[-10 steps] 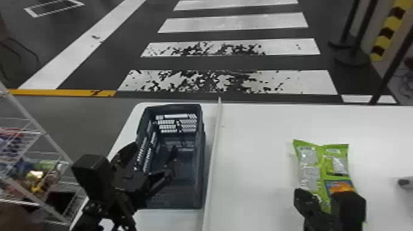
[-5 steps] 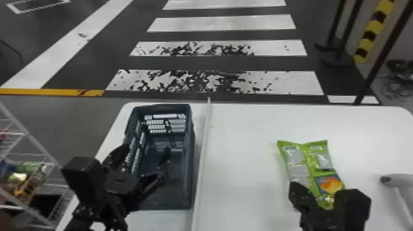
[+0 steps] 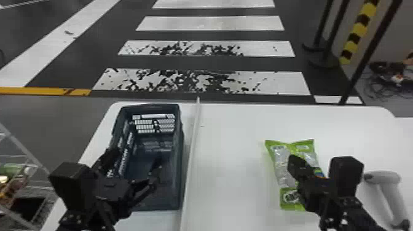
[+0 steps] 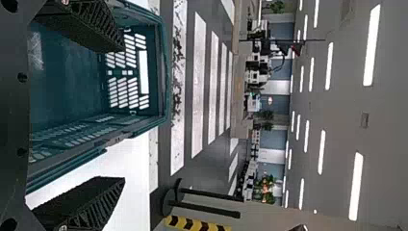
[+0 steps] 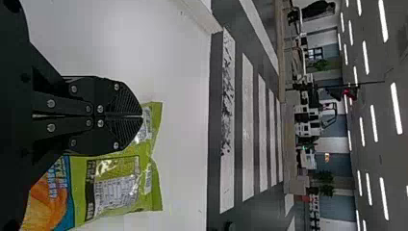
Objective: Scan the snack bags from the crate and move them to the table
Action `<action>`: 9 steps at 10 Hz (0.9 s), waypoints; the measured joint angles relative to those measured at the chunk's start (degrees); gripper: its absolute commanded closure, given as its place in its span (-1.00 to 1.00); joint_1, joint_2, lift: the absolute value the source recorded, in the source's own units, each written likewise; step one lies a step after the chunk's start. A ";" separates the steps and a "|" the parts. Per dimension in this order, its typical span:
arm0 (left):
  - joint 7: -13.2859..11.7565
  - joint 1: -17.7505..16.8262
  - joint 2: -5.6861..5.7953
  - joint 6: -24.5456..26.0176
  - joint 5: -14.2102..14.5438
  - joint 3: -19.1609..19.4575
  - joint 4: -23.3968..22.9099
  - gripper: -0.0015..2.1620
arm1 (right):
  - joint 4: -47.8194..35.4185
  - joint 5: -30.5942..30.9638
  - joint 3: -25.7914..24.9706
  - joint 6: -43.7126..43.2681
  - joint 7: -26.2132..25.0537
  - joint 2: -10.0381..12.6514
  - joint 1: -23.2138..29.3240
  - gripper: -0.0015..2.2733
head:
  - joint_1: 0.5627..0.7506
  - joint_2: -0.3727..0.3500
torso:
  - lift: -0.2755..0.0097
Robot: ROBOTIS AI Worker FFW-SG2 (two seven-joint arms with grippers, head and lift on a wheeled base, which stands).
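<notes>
Your left hand (image 3: 137, 155) is at the near end of the dark blue crate (image 3: 181, 153), with its 2 fingers wide apart. Your right hand (image 3: 295, 162) is over the green snack bag (image 3: 280, 166), and its 2 fingers are pressed together. From the right wrist, you can see the fingertips meet with the bag just past and beside them. The bag lies flat on the white table (image 3: 233, 153), well to the right of the crate. Between them, 1 long pale strip (image 3: 193, 147) runs along the table. A light gray scanner (image 3: 384, 177) sits on the table, to the right of your right hand. Past the table's left side, you can see a wire rack (image 3: 23, 152) with colorful packs (image 3: 12, 184) in it.
</notes>
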 measured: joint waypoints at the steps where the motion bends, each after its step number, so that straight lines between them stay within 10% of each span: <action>1: -0.03 0.44 0.07 0.00 -0.43 0.00 -0.06 -0.97 | 3.94 0.18 -0.36 -0.54 0.20 -0.41 -3.30 0.97 | 0.41 0.14 | 0.27; 4: -0.14 1.33 0.00 0.00 -1.25 -0.01 0.43 -0.97 | 14.72 0.70 -0.97 -1.92 0.24 -2.16 -11.83 0.97 | 0.41 0.06 | 0.27; 9: -0.33 -1.73 -0.18 0.17 -1.31 -2.22 1.99 -0.97 | 15.20 -0.04 -3.73 -4.81 0.47 -2.49 -7.74 0.97 | 0.41 -0.10 | 0.27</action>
